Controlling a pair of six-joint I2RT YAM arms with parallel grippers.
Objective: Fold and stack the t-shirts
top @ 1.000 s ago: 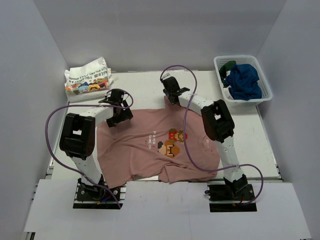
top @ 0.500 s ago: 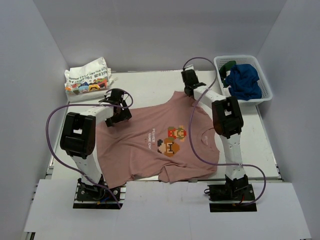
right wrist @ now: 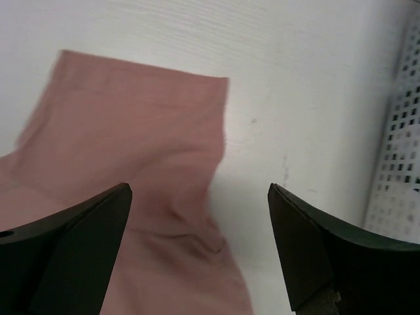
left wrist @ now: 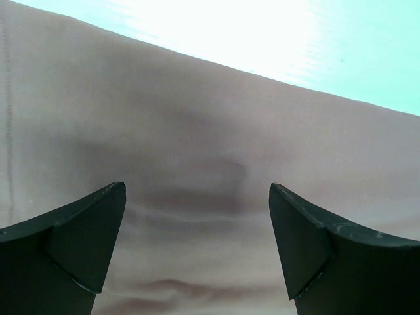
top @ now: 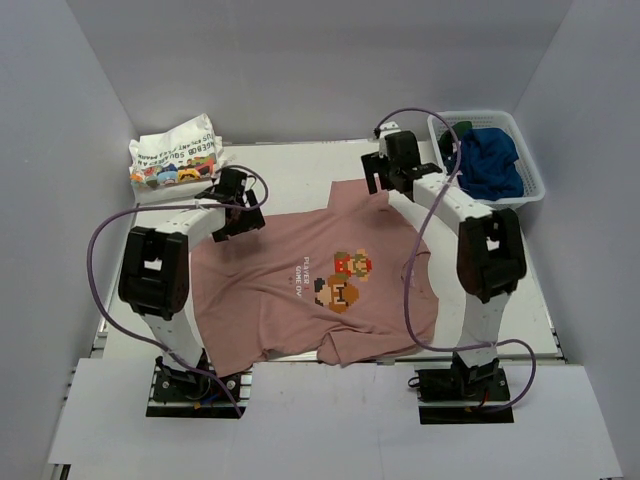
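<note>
Dusty pink cotton t-shirt with pixel game-character print (top: 300,290) lies spread flat, print up, on the white table (top: 300,165). Left gripper (left wrist: 197,190) sits over the shirt's far-left hem corner, fingers spread apart with fabric below the gap and nothing pinched. Whether the tips touch the cloth cannot be told. Right gripper (right wrist: 199,189) is above the far-right sleeve edge, fingers likewise spread, holding nothing. Folded white printed t-shirts (top: 175,160) rest in the far-left corner, apart from both grippers.
</note>
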